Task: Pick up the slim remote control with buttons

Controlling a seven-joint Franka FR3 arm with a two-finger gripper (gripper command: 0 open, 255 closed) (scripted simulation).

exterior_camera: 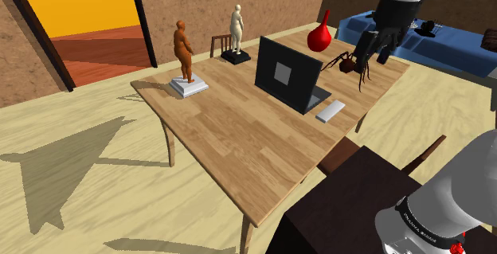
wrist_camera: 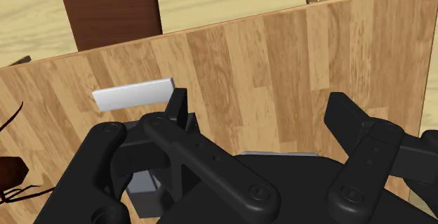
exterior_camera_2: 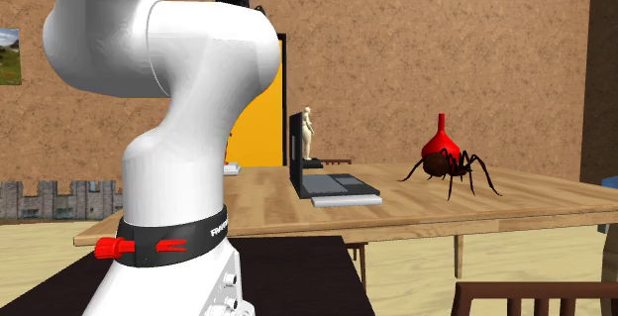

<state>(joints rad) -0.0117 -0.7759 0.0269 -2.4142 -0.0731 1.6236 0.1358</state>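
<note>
We judge this to be the approach step, with nothing grasped yet: the claw (wrist_camera: 260,121) is spread, its two black fingers (wrist_camera: 177,107) standing well apart with only bare tabletop between them. In the shoulder view the claw (exterior_camera: 373,53) hangs well above the wooden table (exterior_camera: 239,157). The slim grey remote control (wrist_camera: 133,94) lies flat on the wood below the claw, beyond one fingertip and off to that finger's outer side, not in the gap. The next move, as we see it, calls for sliding the claw sideways until the remote control (exterior_camera: 330,111) sits between the fingers. The claw would then turn to span its narrow width and drop straight down. Just beside the remote, a little nearer under the claw, stands an open laptop (exterior_camera: 283,76), and a careless descent could clip its base. A brown spider model (exterior_camera: 348,64) sits close under the claw on the other side. Farther off are a red vase (exterior_camera: 320,36) and, well apart, an orange figurine (exterior_camera: 185,49) and a white figurine (exterior_camera: 236,28).
</note>
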